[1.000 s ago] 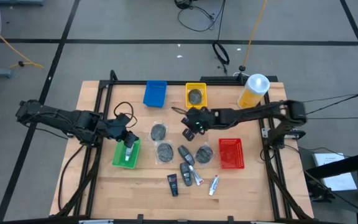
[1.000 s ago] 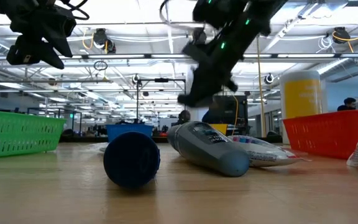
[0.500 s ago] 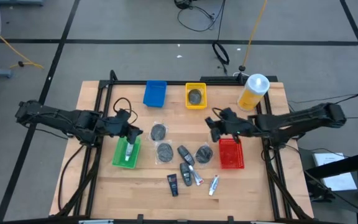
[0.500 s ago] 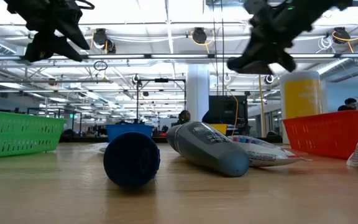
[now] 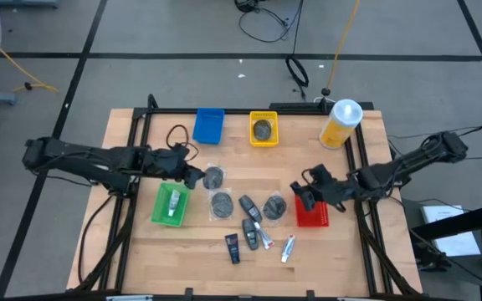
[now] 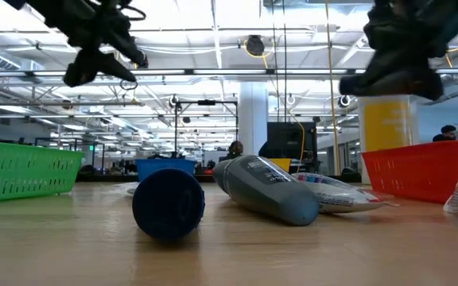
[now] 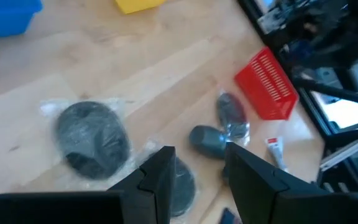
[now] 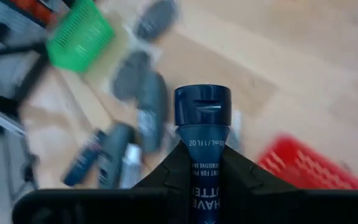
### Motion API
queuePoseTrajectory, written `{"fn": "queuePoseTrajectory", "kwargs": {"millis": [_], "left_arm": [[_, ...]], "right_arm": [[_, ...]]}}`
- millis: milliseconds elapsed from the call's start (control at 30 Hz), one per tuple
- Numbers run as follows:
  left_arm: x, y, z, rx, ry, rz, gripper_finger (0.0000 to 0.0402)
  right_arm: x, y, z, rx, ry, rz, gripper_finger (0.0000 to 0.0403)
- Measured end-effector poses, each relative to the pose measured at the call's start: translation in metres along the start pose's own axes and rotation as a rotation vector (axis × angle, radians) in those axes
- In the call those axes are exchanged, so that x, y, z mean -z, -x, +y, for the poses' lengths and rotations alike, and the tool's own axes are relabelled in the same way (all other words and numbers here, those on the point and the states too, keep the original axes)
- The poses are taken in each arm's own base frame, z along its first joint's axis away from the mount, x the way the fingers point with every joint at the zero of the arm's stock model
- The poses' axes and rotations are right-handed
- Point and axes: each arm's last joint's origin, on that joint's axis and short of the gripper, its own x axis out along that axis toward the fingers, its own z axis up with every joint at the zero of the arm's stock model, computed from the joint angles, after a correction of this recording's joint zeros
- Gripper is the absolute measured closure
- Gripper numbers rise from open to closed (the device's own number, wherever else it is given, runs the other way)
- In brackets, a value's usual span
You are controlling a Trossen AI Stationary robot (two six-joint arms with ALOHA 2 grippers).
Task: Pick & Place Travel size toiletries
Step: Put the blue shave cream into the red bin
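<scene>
The toiletries lie mid-table in the high view: wrapped grey discs [image 5: 214, 176] [image 5: 222, 203] [image 5: 274, 206], dark mini bottles [image 5: 250, 206] [image 5: 233, 247] and white tubes [image 5: 288, 248]. My left gripper [image 5: 192, 174] [image 7: 197, 168] hovers open just left of the far disc [image 7: 93, 138], touching nothing. My right gripper [image 5: 301, 194] [image 8: 202, 158] hangs at the red tray's [image 5: 312, 216] left edge, shut on a dark blue mini bottle [image 8: 202, 118]. The green tray [image 5: 164, 211] holds a white tube [image 5: 172, 203], and the yellow tray [image 5: 264, 139] holds a disc. My right gripper pinches the dark blue mini bottle by its labelled body [image 8: 202, 146], just behind the cap, between its two fingers [image 8: 173, 168]. The bottle lies along the fingers with its cap end [image 8: 202, 106] sticking out past the tips. It is lifted clear of the table.
A blue tray [image 5: 208, 125] sits at the far edge beside the yellow tray. The big yellow bottle with a white cap [image 5: 341, 123] stands at the far right corner. In the low view a dark bottle [image 6: 169, 202] and a grey one [image 6: 265, 189] lie in front.
My right gripper has carried the bottle from near the yellow tray toward the table's right and near edge, ending at the red tray. My left gripper has moved from over the green tray toward the right, up to the far disc. The items on the table have stayed put.
</scene>
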Motion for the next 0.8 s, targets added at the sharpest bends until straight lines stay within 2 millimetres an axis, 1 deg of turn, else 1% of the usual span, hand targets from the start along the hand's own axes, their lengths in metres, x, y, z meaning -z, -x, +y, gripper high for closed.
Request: {"fn": "queuePoseTrajectory", "kwargs": {"millis": [200,433,533,633,800], "left_arm": [[0.0,-0.024,0.003,-0.028,0.025,0.053,0.0266],[-0.005,-0.029,0.005,-0.002,0.091,0.081,0.0266],[-0.011,-0.026,-0.003,0.019,0.095,0.067,0.0266],[-0.021,-0.023,-0.016,0.052,0.065,0.045,0.0266],[-0.031,-0.024,-0.031,0.022,-0.013,0.063,0.0266]], "right_arm": [[0.021,0.003,-0.003,0.058,-0.023,0.116,0.036],[0.035,0.003,0.001,0.049,-0.06,0.232,0.036],[0.038,0.004,0.001,0.042,-0.055,0.254,0.036],[0.039,0.005,0.0,0.053,-0.045,0.263,0.036],[0.038,0.005,-0.012,0.167,0.012,0.272,0.036]]}}
